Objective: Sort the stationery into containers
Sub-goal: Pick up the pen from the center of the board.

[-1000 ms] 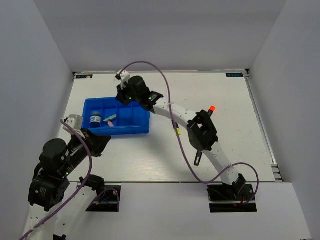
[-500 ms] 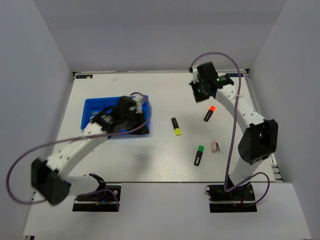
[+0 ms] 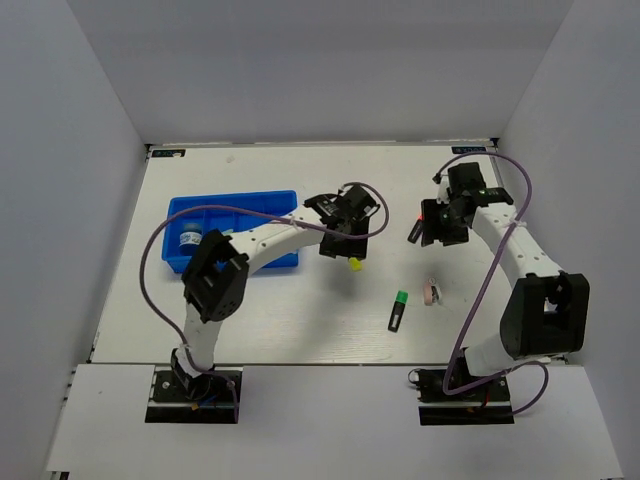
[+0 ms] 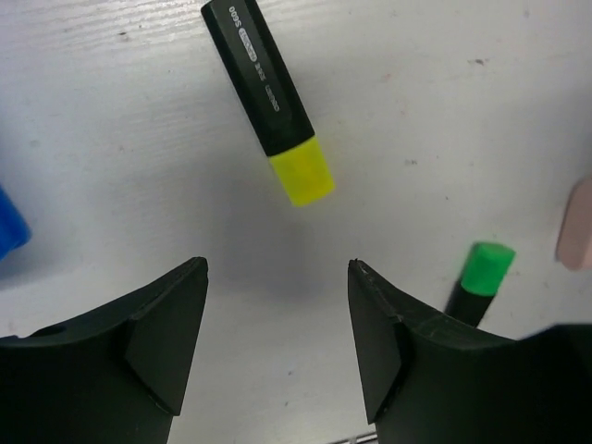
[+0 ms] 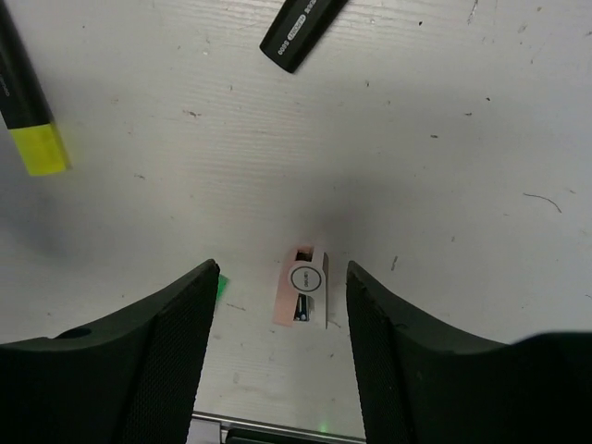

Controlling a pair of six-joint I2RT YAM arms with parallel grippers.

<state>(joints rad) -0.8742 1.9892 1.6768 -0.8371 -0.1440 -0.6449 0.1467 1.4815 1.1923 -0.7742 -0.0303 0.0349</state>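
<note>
Blue plastic, the tray (image 3: 240, 197) lay on the white table (image 3: 300, 335). A small blue-white cylinder (image 3: 190, 240) stood in a compartment at its left end. The left arm reached across the tray's right part and hid some of the compartments.

Just past the tray's right edge hung the left gripper (image 3: 345, 240). Its jaws were spread and held nothing. The yellow-capped highlighter (image 3: 354, 265) lay on the table just right of the tray, partly under that gripper. In the left wrist view this highlighter (image 4: 268, 102) lay beyond the fingers (image 4: 162, 351), cap end toward them and clear of both. A blue corner of the tray (image 4: 7, 227) showed at the left border.

Well to the right of the tray, the right gripper (image 3: 435, 222) was likewise released and empty. The orange-capped highlighter (image 3: 415, 230) lay on the table just beside it, on the side facing the tray. Only its black butt end (image 5: 301, 32) entered the right wrist view.

The green-capped highlighter (image 3: 398, 311) lay farther from the tray than the yellow one and nearer the arm bases. The pink stapler (image 3: 430, 293) lay just beside it, on the side away from the tray. In the right wrist view the pink stapler (image 5: 301, 282) showed in the gap between the open fingers (image 5: 176, 351), flat on the table and touched by neither.
</note>
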